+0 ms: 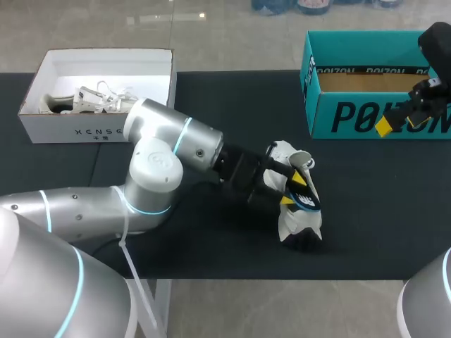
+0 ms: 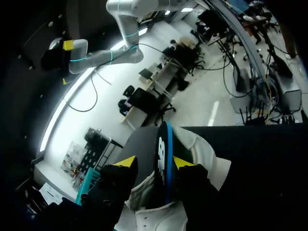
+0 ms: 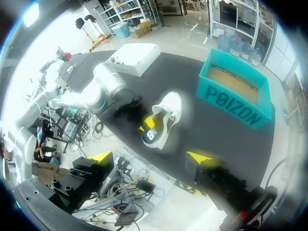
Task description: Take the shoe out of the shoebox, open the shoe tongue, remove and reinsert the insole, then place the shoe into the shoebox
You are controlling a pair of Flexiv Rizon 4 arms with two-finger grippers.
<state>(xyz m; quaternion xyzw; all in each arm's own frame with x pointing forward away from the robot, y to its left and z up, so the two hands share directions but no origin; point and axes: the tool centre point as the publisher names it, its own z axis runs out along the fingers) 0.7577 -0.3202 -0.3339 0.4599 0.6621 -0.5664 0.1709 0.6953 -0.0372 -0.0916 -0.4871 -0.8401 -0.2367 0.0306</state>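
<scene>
Black table across the whole scene. Left arm coming in from the near left and reaching to mid-table; right arm up at the far right, above the box. Teal shoebox at the far right, open, with only a bare cardboard floor on show. White box at the far left, holding a pale tangle too small to name.

Shoe, white with dark parts, on the table in the near middle, well apart from the shoebox. Insole, dark with a blue edge, standing up out of the shoe's mouth.

Left gripper closing on the insole, one yellow tip on each side of it as far as the wrist view shows. Right gripper spread wide, holding nothing, high over the table.

Judged done: shoe out of the box, mouth opened enough to free the insole. Judged in hand: the insole step, though impossible to say whether on its way out or back in. Left to do: seating the insole flat, then returning the shoe to the shoebox.

Hidden or unclear: tongue not separable from the white upper; part of the shoe behind the left fingers; right end of the shoebox cut off and partly behind the right arm.
</scene>
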